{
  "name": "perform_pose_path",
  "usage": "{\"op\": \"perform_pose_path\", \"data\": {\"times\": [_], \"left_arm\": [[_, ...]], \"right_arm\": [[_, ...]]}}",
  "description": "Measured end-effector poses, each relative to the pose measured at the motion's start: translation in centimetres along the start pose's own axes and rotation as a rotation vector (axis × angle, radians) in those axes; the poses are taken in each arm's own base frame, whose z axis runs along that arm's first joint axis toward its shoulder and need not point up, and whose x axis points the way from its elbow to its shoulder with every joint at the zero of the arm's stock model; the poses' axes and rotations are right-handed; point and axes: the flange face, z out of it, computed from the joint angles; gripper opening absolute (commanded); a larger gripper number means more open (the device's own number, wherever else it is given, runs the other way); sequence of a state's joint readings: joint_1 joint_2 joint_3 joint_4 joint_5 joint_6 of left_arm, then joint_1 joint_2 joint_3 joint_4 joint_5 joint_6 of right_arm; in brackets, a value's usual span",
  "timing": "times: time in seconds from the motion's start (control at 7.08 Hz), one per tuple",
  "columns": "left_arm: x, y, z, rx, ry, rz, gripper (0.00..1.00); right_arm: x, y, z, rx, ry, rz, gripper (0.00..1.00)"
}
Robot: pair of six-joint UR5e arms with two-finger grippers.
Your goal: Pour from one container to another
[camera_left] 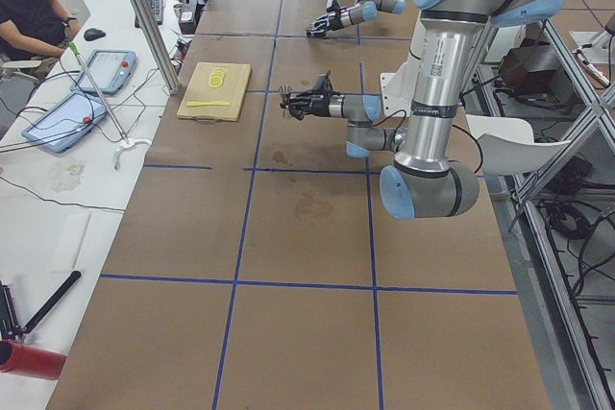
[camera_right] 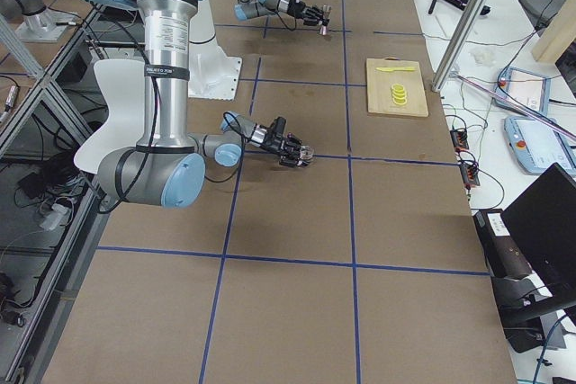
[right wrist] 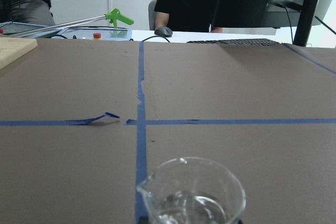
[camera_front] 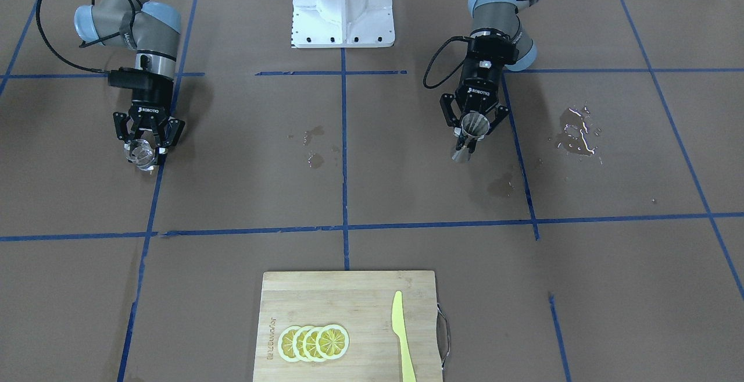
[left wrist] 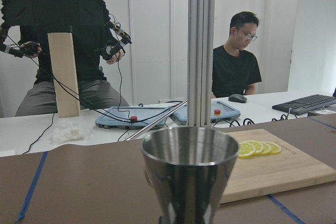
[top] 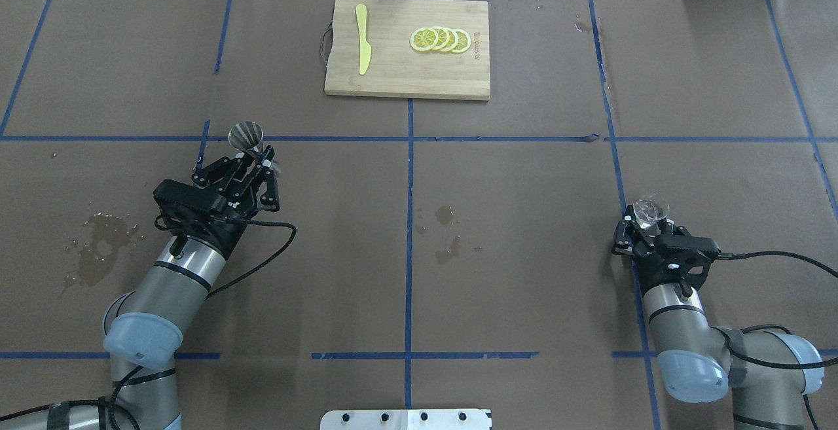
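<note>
Take the rectangular wooden cutting board (top: 406, 70) as your mark: your left gripper (top: 252, 155) sits robot-side of it toward the left, and your right gripper (top: 645, 224) well off toward the right. The left is clenched on the waist of the shiny steel hourglass jigger (top: 246, 135), held upright. The right grasps the small clear glass measuring cup (top: 649, 210), upright with a little clear liquid (right wrist: 191, 211) inside.

Glossy steel jigger (left wrist: 188, 174), clear glass cup (right wrist: 192, 195), matt paper table (camera_front: 407, 196).
</note>
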State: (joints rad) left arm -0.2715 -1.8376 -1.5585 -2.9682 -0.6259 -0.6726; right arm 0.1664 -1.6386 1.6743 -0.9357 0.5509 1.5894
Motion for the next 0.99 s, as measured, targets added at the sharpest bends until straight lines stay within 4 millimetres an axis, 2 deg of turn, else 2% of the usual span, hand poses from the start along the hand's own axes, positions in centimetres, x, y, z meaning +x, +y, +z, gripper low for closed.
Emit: {"op": "perform_pose_path", "data": {"times": [0.28, 0.71, 0.99], "left_arm": [[0.0, -0.1, 0.0, 0.001, 0.001, -0.001, 0.0], [-0.1, -0.2, 0.1, 0.005, 0.0, -0.004, 0.0], [0.1, -0.1, 0.1, -0.019, 0.034, 0.004, 0.0]], "right_arm": [[-0.3, -0.8, -0.2, -0.005, -0.005, 0.007, 0.0], [-1.7, -3.9, -1.8, -0.004, -0.041, 0.016, 0.0], [-3.5, -6.0, -2.9, 0.005, -0.073, -0.029, 0.0]]}}
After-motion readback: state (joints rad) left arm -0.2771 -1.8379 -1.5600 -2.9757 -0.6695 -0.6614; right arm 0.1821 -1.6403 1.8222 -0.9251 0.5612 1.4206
